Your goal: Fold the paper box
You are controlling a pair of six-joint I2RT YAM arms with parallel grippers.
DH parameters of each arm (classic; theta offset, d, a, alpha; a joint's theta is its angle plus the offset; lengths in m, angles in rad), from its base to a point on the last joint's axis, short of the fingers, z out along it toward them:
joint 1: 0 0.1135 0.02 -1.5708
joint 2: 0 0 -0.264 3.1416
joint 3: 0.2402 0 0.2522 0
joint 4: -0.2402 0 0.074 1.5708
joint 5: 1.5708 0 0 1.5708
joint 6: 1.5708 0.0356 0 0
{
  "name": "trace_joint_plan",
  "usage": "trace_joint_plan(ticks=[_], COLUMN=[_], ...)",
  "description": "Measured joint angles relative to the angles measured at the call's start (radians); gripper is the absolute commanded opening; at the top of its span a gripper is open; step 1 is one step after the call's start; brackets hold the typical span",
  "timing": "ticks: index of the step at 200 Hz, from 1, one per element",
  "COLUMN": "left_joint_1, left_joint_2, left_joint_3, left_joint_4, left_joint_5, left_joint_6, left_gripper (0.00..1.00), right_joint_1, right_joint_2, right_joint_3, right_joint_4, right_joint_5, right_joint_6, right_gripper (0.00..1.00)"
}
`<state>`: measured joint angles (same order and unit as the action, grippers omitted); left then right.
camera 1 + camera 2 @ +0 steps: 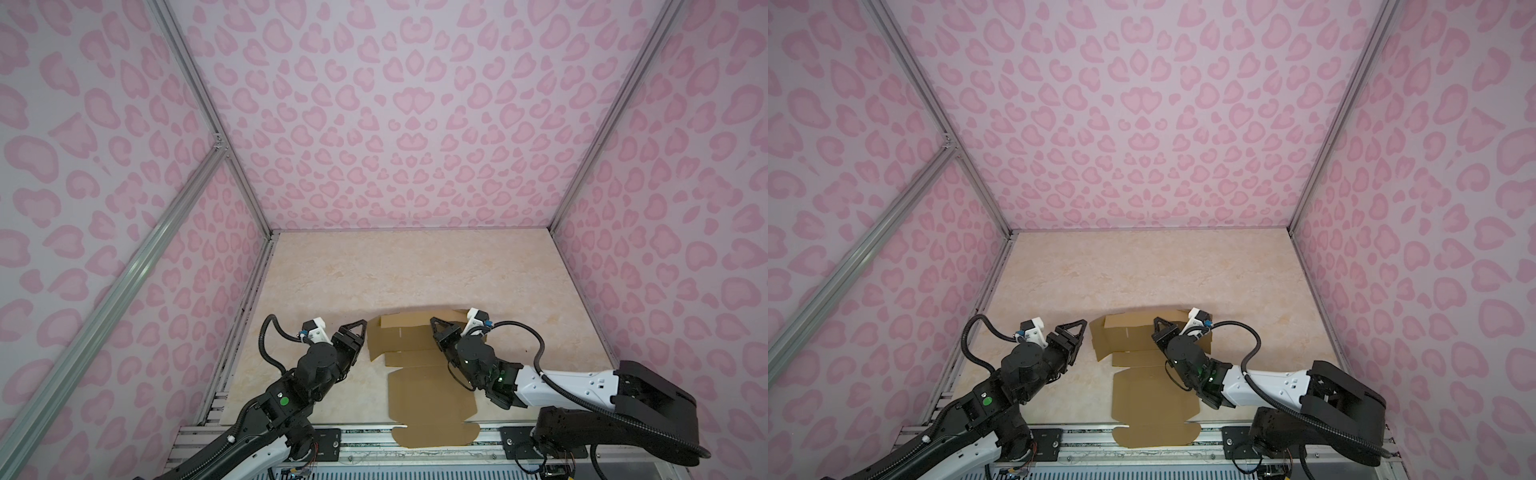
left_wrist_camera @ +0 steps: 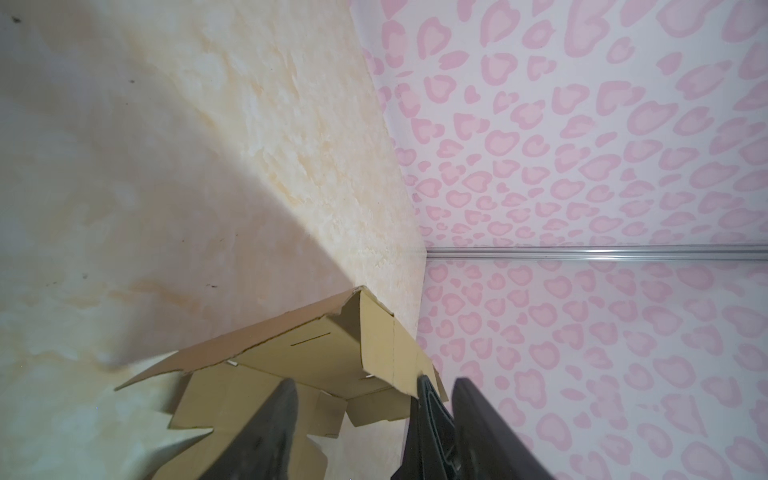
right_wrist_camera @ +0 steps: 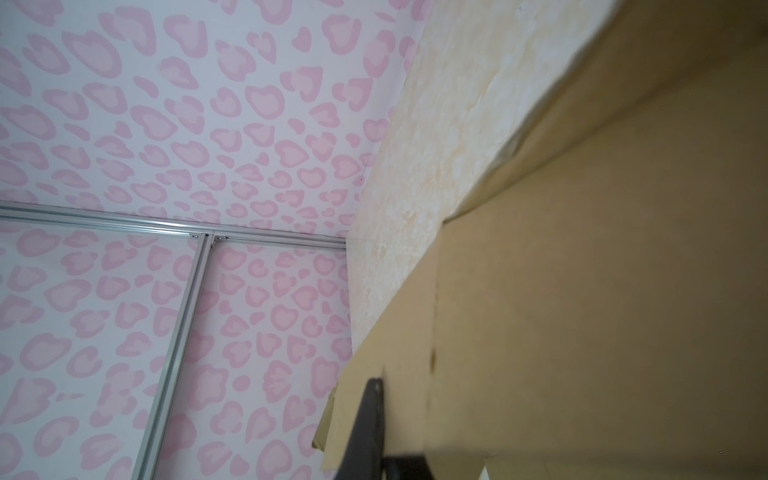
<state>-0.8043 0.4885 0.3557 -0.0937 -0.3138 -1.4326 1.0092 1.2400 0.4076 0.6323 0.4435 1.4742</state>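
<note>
The paper box (image 1: 415,395) (image 1: 1142,395) is a brown cardboard sheet at the near middle of the table. Its near panels lie flat, while its far part is folded up into low walls. My left gripper (image 1: 362,338) (image 1: 1081,338) stands open just left of that raised part. In the left wrist view the left gripper (image 2: 356,380) has the box (image 2: 316,353) ahead of its fingers, touching neither. My right gripper (image 1: 434,326) (image 1: 1156,322) reaches over the box's right side and is shut on a raised flap. The right wrist view shows cardboard (image 3: 582,291) hiding one finger.
Pink patterned walls (image 1: 395,124) close in the table (image 1: 374,270) on three sides, with aluminium posts at the corners. The box's nearest flap hangs over the metal rail (image 1: 365,440) at the front edge. The arms' bases sit along the near edge, either side of the box.
</note>
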Motion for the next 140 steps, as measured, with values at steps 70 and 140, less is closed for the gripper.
trace_joint_plan(ticks=[70, 140], left_joint_1=[0.000, 0.000], left_joint_2=[-0.079, 0.100], left_joint_3=[0.032, 0.140], left_joint_4=[-0.115, -0.155], left_joint_5=[-0.063, -0.171], left_joint_6=[0.432, 0.709], left_gripper=[0.70, 0.71], right_joint_1=[-0.084, -0.185], right_joint_2=[-0.145, -0.156], right_joint_3=[-0.069, -0.142], right_joint_4=[0.071, 0.103], right_joint_5=[-0.061, -0.152], right_joint_6=[-0.187, -0.139], right_gripper=[0.00, 0.00])
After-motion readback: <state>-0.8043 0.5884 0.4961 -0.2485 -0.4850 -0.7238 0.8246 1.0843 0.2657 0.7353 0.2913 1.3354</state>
